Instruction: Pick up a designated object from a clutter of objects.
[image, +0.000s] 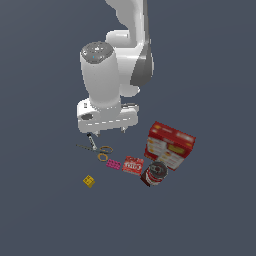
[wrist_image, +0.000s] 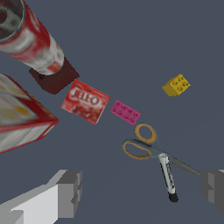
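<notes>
Two grey finger pads (wrist_image: 70, 192) of the gripper (wrist_image: 142, 190) fill the near corners of the wrist view, spread wide with nothing between them but bare floor, the marker and the scissors. The marker is a short stick with a whitish-grey body and a black end, lying flat just beside the scissors (wrist_image: 146, 146), touching or crossing their dark blades near the pivot; the orange-yellow loop handles point away from it. The small red packet (wrist_image: 85, 101) reads "JELL-O" in white. The print on the large red box (image: 170, 145) and the dark can (image: 154, 174) is too blurred to read. A pink toy brick (wrist_image: 125, 112) lies beside the packet, and a yellow toy brick (wrist_image: 176, 85) sits well apart. In the exterior view the gripper (image: 106, 131) hangs above the marker (image: 91, 142).
</notes>
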